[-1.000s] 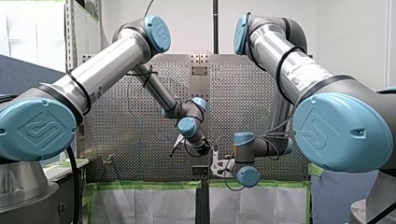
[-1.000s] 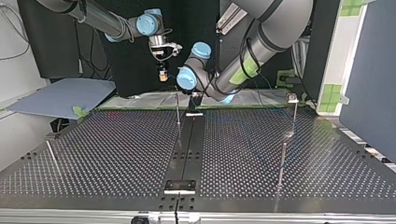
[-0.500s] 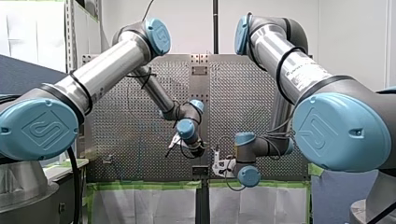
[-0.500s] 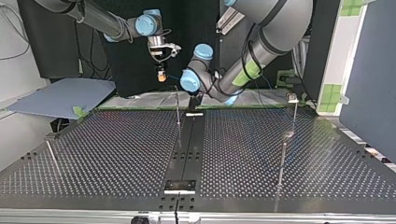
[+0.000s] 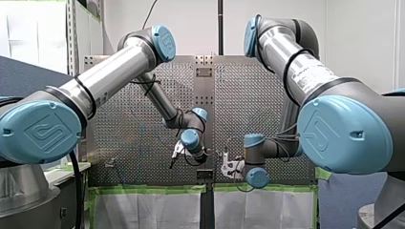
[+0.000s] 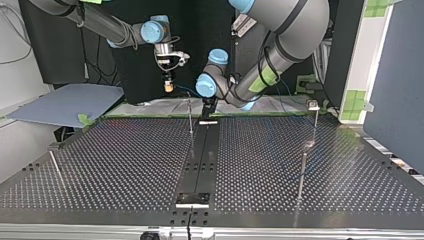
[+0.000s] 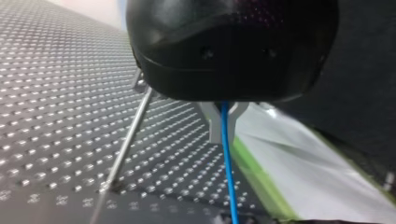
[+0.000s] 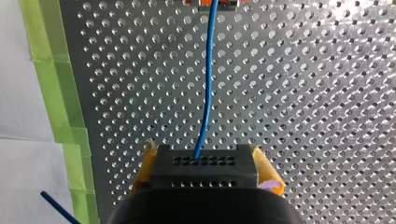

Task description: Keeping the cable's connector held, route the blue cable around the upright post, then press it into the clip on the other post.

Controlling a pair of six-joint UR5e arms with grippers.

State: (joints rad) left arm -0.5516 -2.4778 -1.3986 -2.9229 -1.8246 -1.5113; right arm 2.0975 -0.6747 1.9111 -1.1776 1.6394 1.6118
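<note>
I find my right gripper (image 8: 205, 162) clamped on the black connector (image 8: 205, 176); the blue cable (image 8: 207, 84) runs ahead from it above the perforated table (image 8: 303, 93). My left gripper (image 7: 222, 133) pinches that cable, fingers (image 7: 213, 126) nearly touching, near an upright post (image 7: 127, 140)

Left wrist view: the upper run of the blue cable (image 7: 227, 158) is hidden behind the blurred black body of the left gripper (image 7: 220, 135). Beyond the gripper the cable is cut off at the picture's edge. The top of the post (image 7: 125, 149) beside the cable is partly covered by the same body.

Right wrist view: ahead of the connector (image 8: 204, 169) the cable is cut off at the edge, where only a sliver of an orange-and-metal part (image 8: 211, 3) shows at the cable's end. A blue strand (image 8: 55, 201), well apart from the cable, is cut off at the picture's bottom edge.

Front view: the cable is too thin to trace.
</note>
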